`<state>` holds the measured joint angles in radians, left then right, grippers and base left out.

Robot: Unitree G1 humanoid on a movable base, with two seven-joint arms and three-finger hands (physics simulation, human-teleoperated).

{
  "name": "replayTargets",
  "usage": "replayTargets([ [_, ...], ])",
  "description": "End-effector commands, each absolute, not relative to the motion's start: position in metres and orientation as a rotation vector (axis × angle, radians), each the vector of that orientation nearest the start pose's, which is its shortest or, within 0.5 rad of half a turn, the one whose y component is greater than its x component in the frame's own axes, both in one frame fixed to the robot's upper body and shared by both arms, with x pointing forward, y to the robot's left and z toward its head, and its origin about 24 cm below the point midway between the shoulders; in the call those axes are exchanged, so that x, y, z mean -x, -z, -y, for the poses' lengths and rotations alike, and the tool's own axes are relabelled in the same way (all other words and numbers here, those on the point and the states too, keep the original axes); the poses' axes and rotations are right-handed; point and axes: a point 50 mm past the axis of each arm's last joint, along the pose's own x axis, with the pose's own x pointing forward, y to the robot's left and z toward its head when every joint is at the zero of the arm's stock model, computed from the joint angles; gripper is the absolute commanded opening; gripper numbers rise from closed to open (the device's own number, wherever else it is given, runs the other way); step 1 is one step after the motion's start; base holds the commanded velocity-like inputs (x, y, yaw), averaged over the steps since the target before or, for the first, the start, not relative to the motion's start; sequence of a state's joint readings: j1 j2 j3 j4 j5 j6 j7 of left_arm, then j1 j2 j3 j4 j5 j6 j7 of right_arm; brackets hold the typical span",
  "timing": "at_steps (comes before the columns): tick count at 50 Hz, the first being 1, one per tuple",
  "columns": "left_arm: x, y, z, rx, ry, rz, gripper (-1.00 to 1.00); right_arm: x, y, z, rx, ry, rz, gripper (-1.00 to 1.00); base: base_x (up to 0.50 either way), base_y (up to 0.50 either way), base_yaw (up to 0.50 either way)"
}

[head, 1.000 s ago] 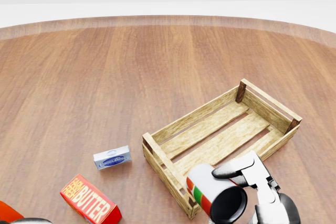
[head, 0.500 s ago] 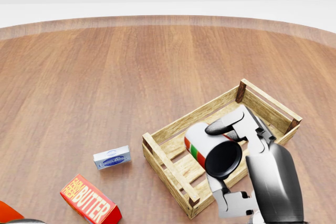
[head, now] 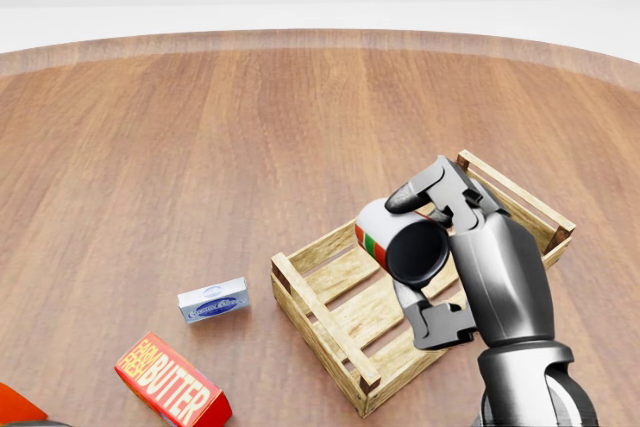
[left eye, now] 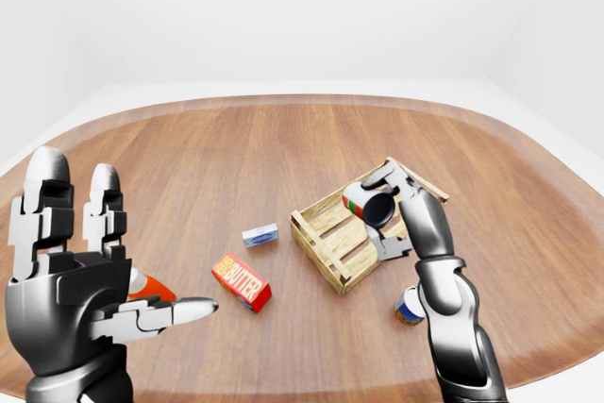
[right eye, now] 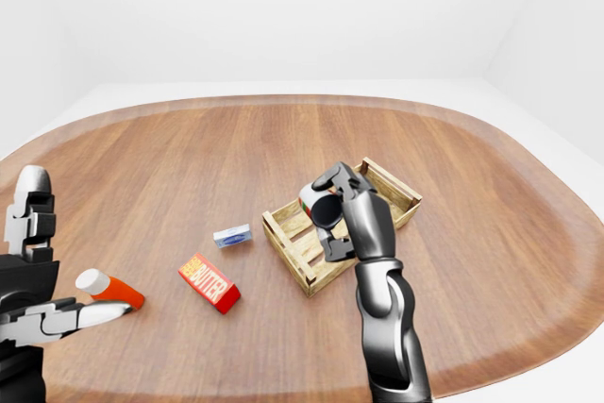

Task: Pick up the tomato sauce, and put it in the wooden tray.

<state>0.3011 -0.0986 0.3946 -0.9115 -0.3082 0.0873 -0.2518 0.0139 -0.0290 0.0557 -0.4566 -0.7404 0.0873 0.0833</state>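
Nearest in the left-eye view stands the left hand (left eye: 80, 294), raised at the lower left with its fingers spread wide and nothing in it. Just past it on the wooden counter (head: 200, 127) lies an orange tube with a white cap (right eye: 110, 287), and a little further on a red butter box (head: 172, 381) lying flat. Above the butter box in the head view sits a small blue-and-white packet (head: 213, 301), apart from both the box and the crate.

At the lower right of the left-eye view a small can (left eye: 408, 309) stands on the counter, partly hidden behind the right forearm.

The right hand (head: 428, 252) reaches up from the bottom right of the head view and is closed round the tomato sauce (head: 396, 238) — a can with a white, red and green label, tipped on its side so that its dark end faces the camera. One finger curls over the top of it, another sits beneath. The can is held above the middle of the wooden tray (head: 310, 297), clear of the slats.

The tray lies slantwise, its far corner toward the upper right — beyond it only bare counter up to the curved edge.
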Motion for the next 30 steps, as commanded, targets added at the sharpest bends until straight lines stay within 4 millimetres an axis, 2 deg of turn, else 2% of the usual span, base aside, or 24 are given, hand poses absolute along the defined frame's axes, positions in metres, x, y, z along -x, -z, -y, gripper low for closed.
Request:
replayTargets([
  [1,-0.142,-0.178,-0.214,0.056,-0.12,0.591,0.99,-0.257,-0.136,0.145,0.8,0.072,0.321,-1.0,0.0,0.0,0.0],
  [20,-0.14,-0.181,-0.215,0.055,-0.122,0.607,0.99,-0.285,-0.118,0.143,0.891,0.002,0.222,-1.0,0.0,0.0,0.0],
  [30,-0.138,-0.182,-0.215,0.055,-0.123,0.613,0.99,-0.303,-0.104,0.155,0.886,0.022,0.139,-1.0,0.0,0.0,0.0],
])
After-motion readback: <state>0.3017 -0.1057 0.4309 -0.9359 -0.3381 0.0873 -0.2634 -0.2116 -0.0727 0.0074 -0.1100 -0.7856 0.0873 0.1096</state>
